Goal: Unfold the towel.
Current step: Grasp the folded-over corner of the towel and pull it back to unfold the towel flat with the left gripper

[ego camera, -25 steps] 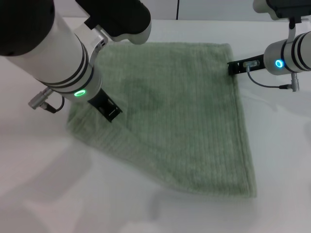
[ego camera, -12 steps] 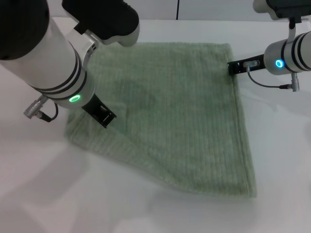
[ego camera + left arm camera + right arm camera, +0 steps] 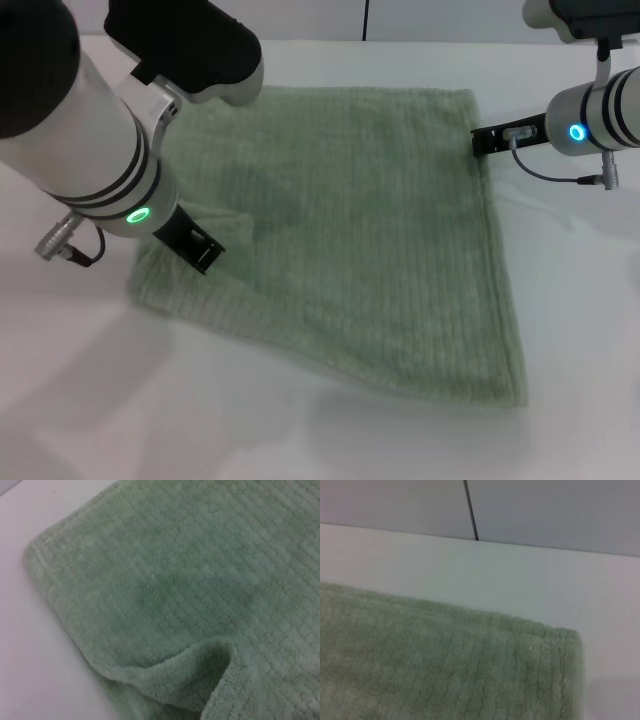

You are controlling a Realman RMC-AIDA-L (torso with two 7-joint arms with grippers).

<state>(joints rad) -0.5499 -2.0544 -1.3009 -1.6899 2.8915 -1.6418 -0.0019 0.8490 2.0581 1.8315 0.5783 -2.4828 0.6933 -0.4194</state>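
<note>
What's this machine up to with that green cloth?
A two-armed robot is spreading a pale green towel out on a white table. The left gripper is holding the towel up near its left edge, where the cloth bunches into a small ridge. The right gripper sits at the towel's far right corner. The towel lies mostly flat, one layer spread wide, though its left side looks rumpled.

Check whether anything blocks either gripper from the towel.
Nothing visible does. The left gripper is already holding the towel up near its left corner, beside a small raised fold; the right gripper sits at the far right corner.
</note>
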